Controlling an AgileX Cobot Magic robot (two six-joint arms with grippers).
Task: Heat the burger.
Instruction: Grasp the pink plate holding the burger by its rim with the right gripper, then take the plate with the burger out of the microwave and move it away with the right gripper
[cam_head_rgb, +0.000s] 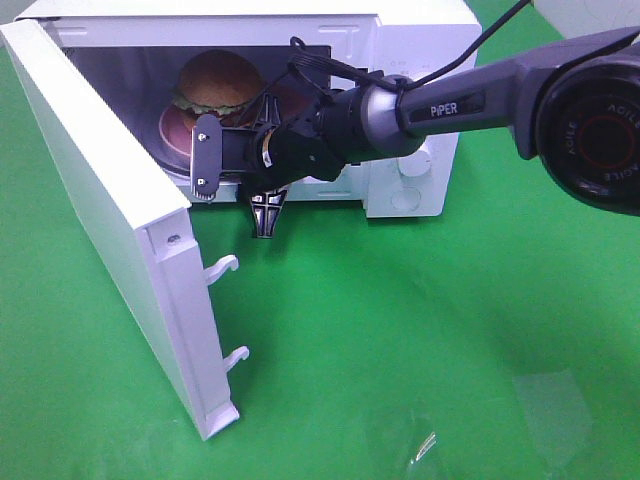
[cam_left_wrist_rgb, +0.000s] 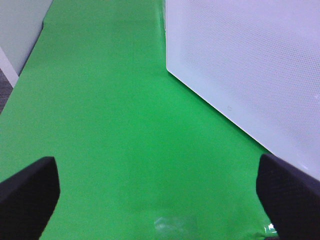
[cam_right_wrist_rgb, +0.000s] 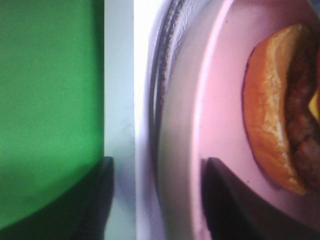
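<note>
Sitting inside the microwave (cam_head_rgb: 420, 60) cavity, the burger (cam_head_rgb: 218, 82) is seen on the pink plate (cam_head_rgb: 172, 135), bun up, lettuce frill visible. The plate rests on the glass turntable (cam_right_wrist_rgb: 167, 125). The right gripper (cam_head_rgb: 232, 180) is held at the cavity mouth, just in front of the plate; in the right wrist view its two fingers (cam_right_wrist_rgb: 220, 200) are seen apart, one over the plate rim, one outside it, so whether the rim is clamped cannot be told. Nothing is seen carried. The left gripper (cam_left_wrist_rgb: 155, 200) is parked wide apart over the green mat (cam_left_wrist_rgb: 110, 125), beside the microwave's white side, holding nothing. The door (cam_head_rgb: 110, 210) is swung fully open. Step judged: loading is still under way. Next, the right arm needs to work the plate further into the cavity, the door left open.
</note>
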